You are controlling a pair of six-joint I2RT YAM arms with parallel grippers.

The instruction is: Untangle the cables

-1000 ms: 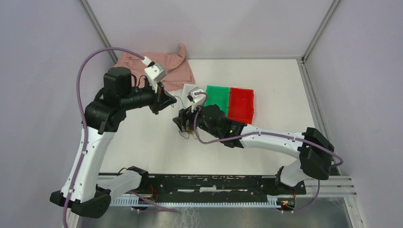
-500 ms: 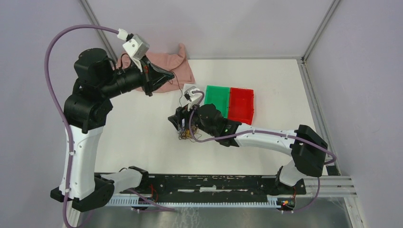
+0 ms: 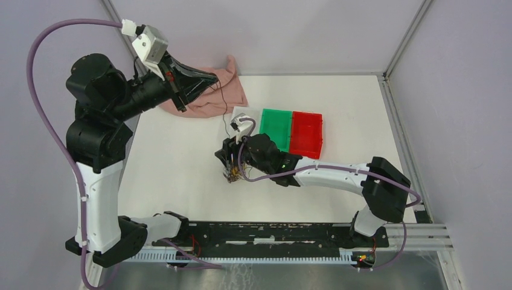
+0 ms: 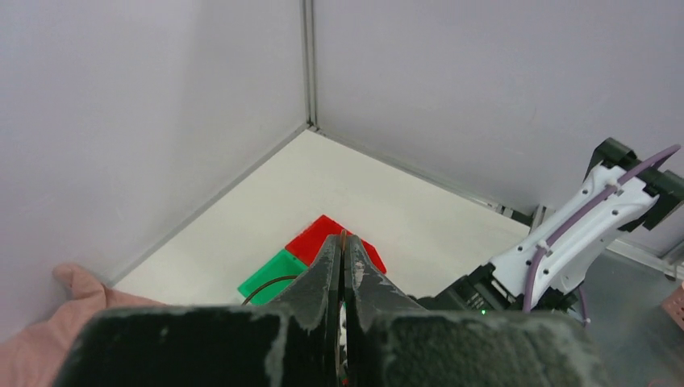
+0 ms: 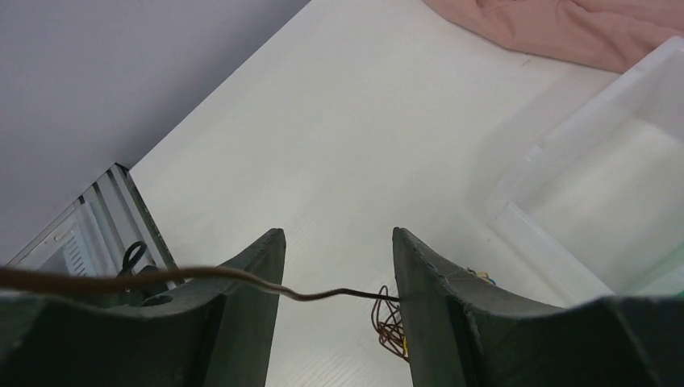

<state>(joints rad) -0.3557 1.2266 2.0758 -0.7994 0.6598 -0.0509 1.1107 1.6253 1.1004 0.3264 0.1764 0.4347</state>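
Note:
The cables lie as a small tangle (image 3: 233,174) of dark brown and yellow-orange strands on the white table; the tangle (image 5: 389,326) also shows beside the right finger in the right wrist view. My left gripper (image 3: 213,78) is raised high at the back left, shut on one dark brown strand (image 3: 224,107) that runs down toward the tangle. The left gripper (image 4: 343,239) has its jaws pressed together on that wire. My right gripper (image 3: 228,161) hovers just above the tangle, and this gripper (image 5: 339,234) is open. A brown strand (image 5: 323,295) crosses the gap between its fingers without being pinched.
A green bin (image 3: 275,124) and a red bin (image 3: 307,133) sit side by side behind the right arm. A clear bin (image 5: 605,185) stands next to them. A pink cloth (image 3: 205,101) lies at the back left, under the raised left gripper.
My left arm has lifted up and back to the left, drawing the brown strand out. The right gripper's fingers have narrowed and it has shifted slightly over the tangle.

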